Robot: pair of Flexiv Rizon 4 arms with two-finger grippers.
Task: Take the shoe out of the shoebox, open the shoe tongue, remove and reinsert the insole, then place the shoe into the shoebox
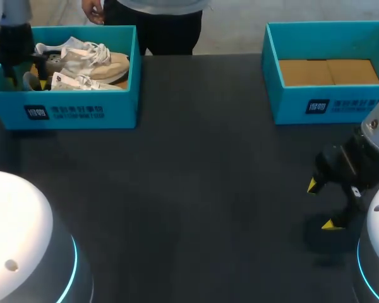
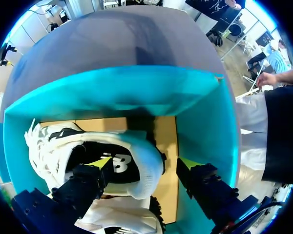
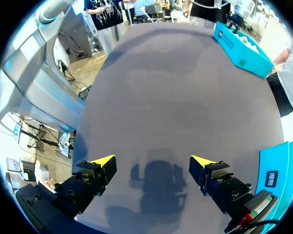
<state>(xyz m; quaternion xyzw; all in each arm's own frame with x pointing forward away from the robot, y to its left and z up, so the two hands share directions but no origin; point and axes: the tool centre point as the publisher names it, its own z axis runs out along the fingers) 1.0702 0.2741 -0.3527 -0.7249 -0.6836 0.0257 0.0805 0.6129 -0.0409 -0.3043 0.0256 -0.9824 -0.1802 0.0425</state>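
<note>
A white and beige shoe (image 1: 95, 63) lies in the teal shoebox (image 1: 82, 113) at the table's far left. My left gripper (image 1: 26, 79) is down inside the box at its left end. In the left wrist view it (image 2: 146, 163) is open and straddles the shoe's white heel collar (image 2: 139, 146): one finger is inside the shoe's opening, the other outside the heel with a gap to it. The box wall (image 2: 127, 92) rises just ahead. My right gripper (image 1: 320, 204) hangs open over bare table at the near right, holding nothing (image 3: 152, 162).
A second teal box (image 1: 328, 104) with a cardboard floor stands at the far right, close beside my right arm (image 3: 278, 170). The dark table (image 1: 196, 189) lies between the two boxes. A second shoe (image 1: 82, 81) lies beside the shoe in the left box.
</note>
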